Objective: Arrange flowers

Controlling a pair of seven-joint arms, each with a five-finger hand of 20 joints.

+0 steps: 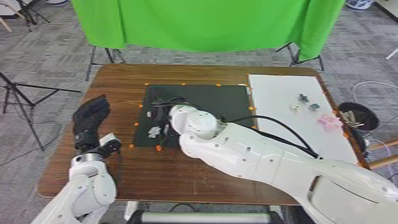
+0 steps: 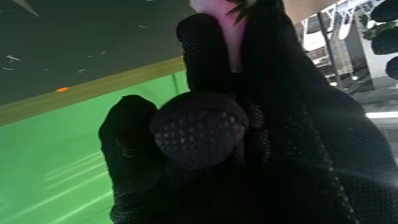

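My right hand (image 1: pixel 165 104) is over the left part of the dark mat (image 1: pixel 213 95) in the head view. In the right wrist view, the black-gloved right hand (image 2: pixel 198 130) pinches a slim pink flower piece (image 2: pixel 233 37) between its fingers, with small green leaves beside its pale end. The left hand (image 1: pixel 91 116) hovers left of the mat, palm low, its fingers straight and pointing away from the robot. Pink flowers (image 1: pixel 330 121) lie on the white board (image 1: pixel 280 135) at the right. A small whitish piece (image 1: pixel 154 132) lies on the dark mat.
Several small pieces (image 1: pixel 303 98) sit on the white board near its far right. A dark round basket (image 1: pixel 358 111) stands beyond the table's right edge. The right arm spans the near right part of the table (image 1: pixel 147 175). A green cloth (image 1: pixel 213 25) hangs behind the table.
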